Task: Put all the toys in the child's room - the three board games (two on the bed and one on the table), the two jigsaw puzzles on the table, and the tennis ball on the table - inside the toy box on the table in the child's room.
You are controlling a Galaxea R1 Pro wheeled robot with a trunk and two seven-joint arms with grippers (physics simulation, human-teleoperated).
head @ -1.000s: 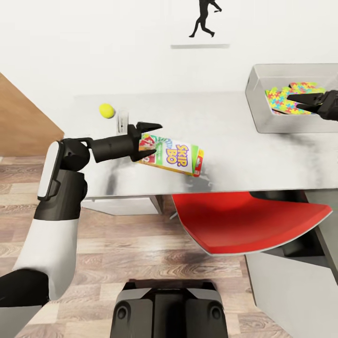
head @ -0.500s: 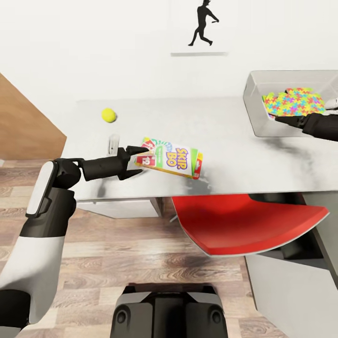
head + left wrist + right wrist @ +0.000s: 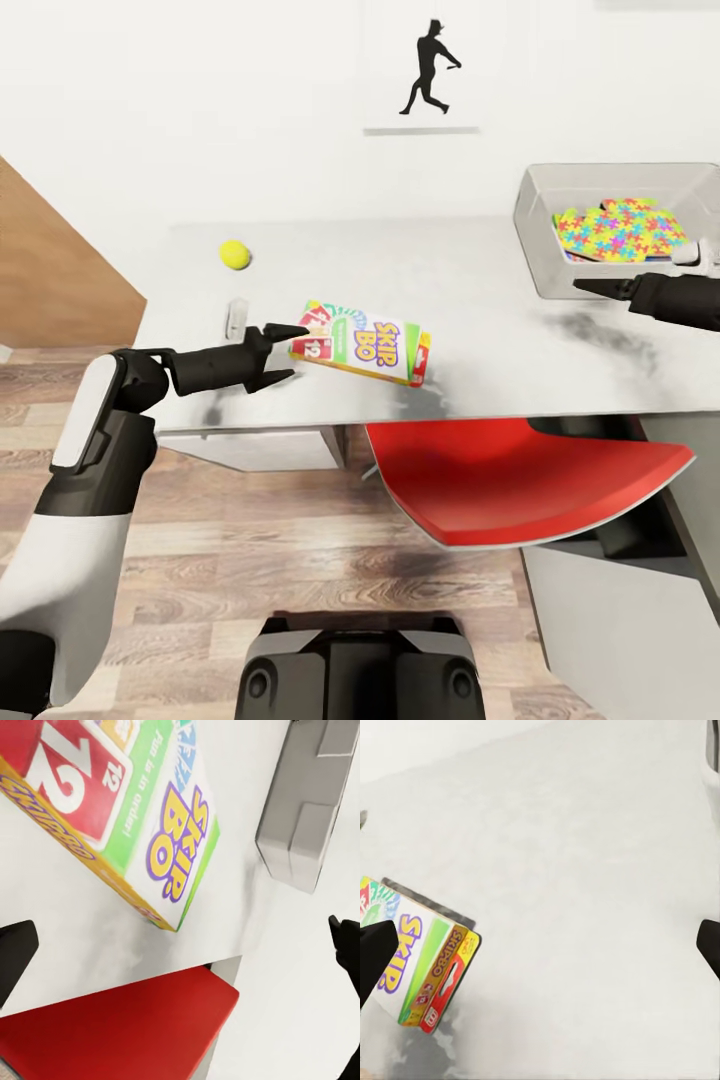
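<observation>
The Skip-Bo board game [image 3: 362, 342] lies flat near the front edge of the grey table [image 3: 480, 290]; it also shows as the box [image 3: 127, 817] and the box [image 3: 424, 967]. My left gripper [image 3: 290, 352] is open, its fingertips just at the box's left end and nothing between them. A yellow tennis ball [image 3: 235, 254] rests at the table's back left. The grey toy box [image 3: 535, 250] stands at the back right with colourful jigsaw puzzles [image 3: 620, 228] inside. My right gripper [image 3: 585, 287] hovers open and empty in front of the toy box.
A red chair [image 3: 520, 475] is tucked under the table's front edge, right of centre. A small grey upright piece [image 3: 237, 317] stands on the table behind my left gripper. A wooden panel [image 3: 60, 280] rises at the left. Wood floor lies below.
My left gripper was already open at the Skip-Bo box, which lay still on the table, and drew back left. My right gripper pulled out of the toy box, leaving the puzzle inside. The camera shifted slightly.
</observation>
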